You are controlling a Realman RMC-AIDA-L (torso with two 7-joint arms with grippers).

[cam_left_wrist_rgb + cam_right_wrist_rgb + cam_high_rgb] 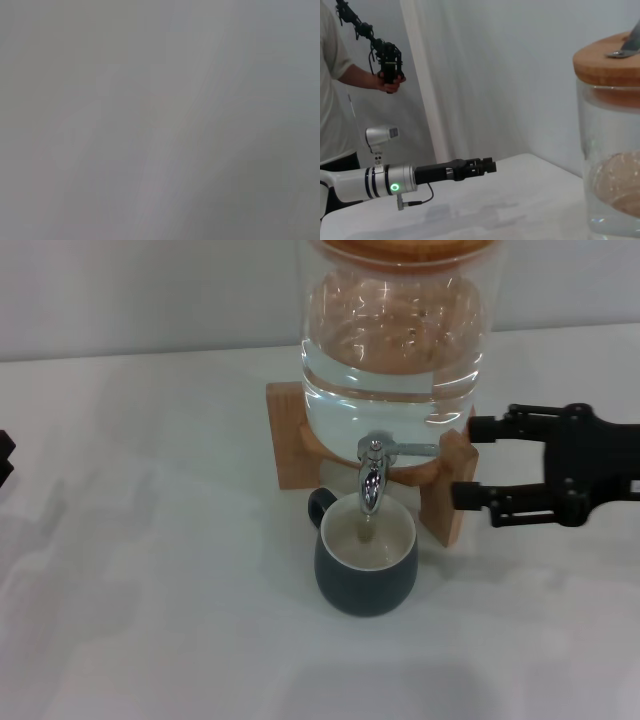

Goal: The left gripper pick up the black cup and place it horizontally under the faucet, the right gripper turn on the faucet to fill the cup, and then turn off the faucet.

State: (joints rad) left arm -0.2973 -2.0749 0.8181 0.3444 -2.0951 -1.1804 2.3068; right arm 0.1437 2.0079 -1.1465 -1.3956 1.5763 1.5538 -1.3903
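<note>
Black cup (366, 556) sitting upright under faucet (372, 478), placement done. Water appearing to be running into cup. Right gripper (470, 462) hovering open just beside lever tip, shut-off remaining. Left gripper (487, 165) parked far off, fingers part open.

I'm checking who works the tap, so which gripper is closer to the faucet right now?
The right gripper: it sits open just beside the faucet, by its lever. The left gripper is parked far off, away from the black cup.
</note>
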